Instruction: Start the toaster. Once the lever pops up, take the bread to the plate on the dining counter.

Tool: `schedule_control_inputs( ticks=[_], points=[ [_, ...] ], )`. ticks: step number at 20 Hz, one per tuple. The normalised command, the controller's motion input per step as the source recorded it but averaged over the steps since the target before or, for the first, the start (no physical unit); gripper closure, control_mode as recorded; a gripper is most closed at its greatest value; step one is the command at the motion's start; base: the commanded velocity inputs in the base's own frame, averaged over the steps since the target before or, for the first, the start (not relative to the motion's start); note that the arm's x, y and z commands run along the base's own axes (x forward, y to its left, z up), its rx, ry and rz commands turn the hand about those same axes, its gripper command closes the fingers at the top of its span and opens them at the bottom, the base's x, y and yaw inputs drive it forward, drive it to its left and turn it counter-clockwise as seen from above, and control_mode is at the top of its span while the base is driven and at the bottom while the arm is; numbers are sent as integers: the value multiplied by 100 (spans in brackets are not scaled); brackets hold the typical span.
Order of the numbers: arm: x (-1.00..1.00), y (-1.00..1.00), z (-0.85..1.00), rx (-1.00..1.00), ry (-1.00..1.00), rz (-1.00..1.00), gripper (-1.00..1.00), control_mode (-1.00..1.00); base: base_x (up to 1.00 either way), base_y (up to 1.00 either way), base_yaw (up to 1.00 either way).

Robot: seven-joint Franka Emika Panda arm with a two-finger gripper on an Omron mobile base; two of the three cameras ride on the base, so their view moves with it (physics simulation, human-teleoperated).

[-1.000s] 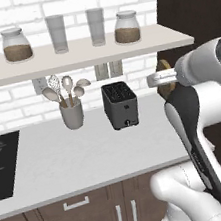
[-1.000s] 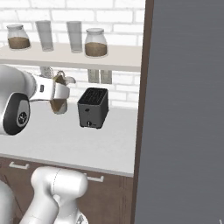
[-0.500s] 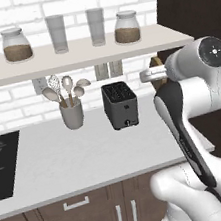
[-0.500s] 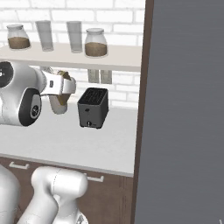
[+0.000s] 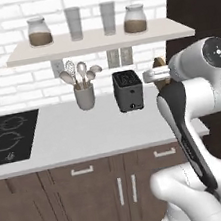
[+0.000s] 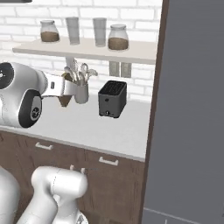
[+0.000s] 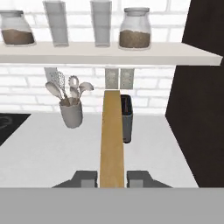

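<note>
One slice of bread [image 7: 111,140] was held edge-on between the jaws of the gripper [image 7: 112,178], which were pinched tight against its two faces. Over the preceding second the base had been drawn back from the toaster [image 5: 128,90] and turned to its left, while the slice was carried clear of the slots and well above the counter [image 5: 85,131]. This was judged to mean that the toasting step was done and the carry to the plate was under way. To the toaster's left, the utensil cup [image 5: 85,96] was left untouched; above it, the shelf [image 5: 96,41] with jars was seen.
</note>
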Motion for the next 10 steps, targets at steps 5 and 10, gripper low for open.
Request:
schedule_control_inputs(
  ticks=[5,10],
  points=[
    [0,0,0,0,0,0,100,100,-64,0,85],
    [0,0,0,0,0,0,100,100,-7,0,100]
  ],
)
